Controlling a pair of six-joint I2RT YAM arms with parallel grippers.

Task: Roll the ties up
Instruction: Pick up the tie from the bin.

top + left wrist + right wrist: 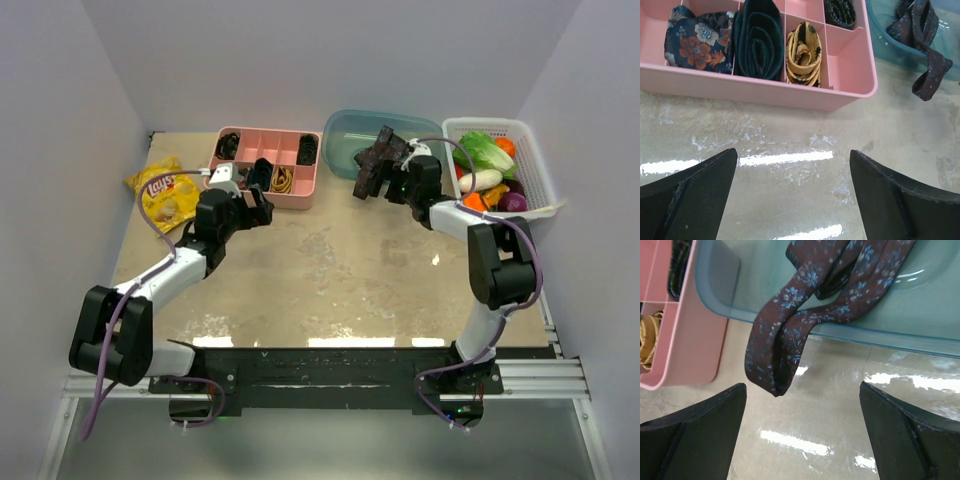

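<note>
Tie: the dark maroon tie (785, 340) with small blue flowers lies unrolled in the blue tub (740, 280). One folded loop of it hangs over the near rim, toward the table (330, 270). If the loop touches the table, I cannot tell.
Right gripper: the right gripper (802, 390) stands wide open just in front of the hanging loop. The fingers hold nothing and are apart from the cloth.
Left gripper: the left gripper (792, 160) is also wide open and holds nothing. It is low over the table, near the front wall of the pink tray (765, 92).
Tray: the rolled ties fill several of its compartments: a dark blue one with flowers (700, 42), a dark green one (759, 42), a yellow one (803, 55) and a dark dotted one (840, 12).
Tub: it stands just beside the tray, on its right.
Other things: a white basket (545, 190) with vegetables is right of the tub. A yellow bag of chips (165, 190) lies left of the tray.
</note>
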